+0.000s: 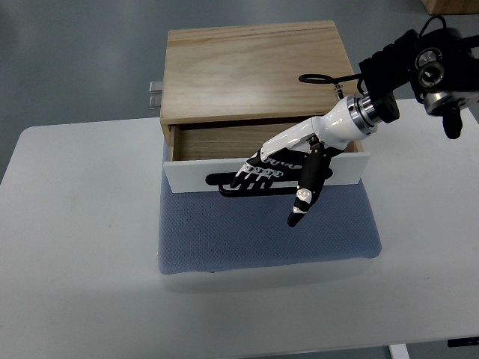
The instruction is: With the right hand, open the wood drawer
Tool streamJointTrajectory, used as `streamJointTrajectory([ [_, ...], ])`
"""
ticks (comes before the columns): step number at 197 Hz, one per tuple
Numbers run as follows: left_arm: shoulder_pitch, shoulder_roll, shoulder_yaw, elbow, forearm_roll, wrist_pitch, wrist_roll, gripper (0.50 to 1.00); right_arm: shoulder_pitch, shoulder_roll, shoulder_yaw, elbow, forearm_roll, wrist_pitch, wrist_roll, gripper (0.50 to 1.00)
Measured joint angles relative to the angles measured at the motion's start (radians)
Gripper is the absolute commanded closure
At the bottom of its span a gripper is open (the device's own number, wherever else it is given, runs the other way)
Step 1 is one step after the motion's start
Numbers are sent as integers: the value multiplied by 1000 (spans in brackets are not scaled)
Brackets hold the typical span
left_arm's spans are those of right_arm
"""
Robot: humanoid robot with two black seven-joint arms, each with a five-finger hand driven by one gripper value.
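On the white table (75, 247), at twelve o'clock from centre, you see the wood drawer (254, 75) box sitting on a blue mat (262, 235), its white-fronted tray (194, 176) pulled partway out toward six o'clock. Your right hand (288, 168) reaches in from two o'clock and lies across the front panel. Its fingers (254, 173) are curled into the dark handle slot (224, 182), gripping the front, while the thumb (305, 196) points down toward six o'clock over the mat.
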Motion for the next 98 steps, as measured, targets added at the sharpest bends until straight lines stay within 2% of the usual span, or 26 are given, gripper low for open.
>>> streamJointTrajectory([
  [98,0,0,0,0,0,0,0,500,28,-28,-20,4,-1,1,-2,560],
])
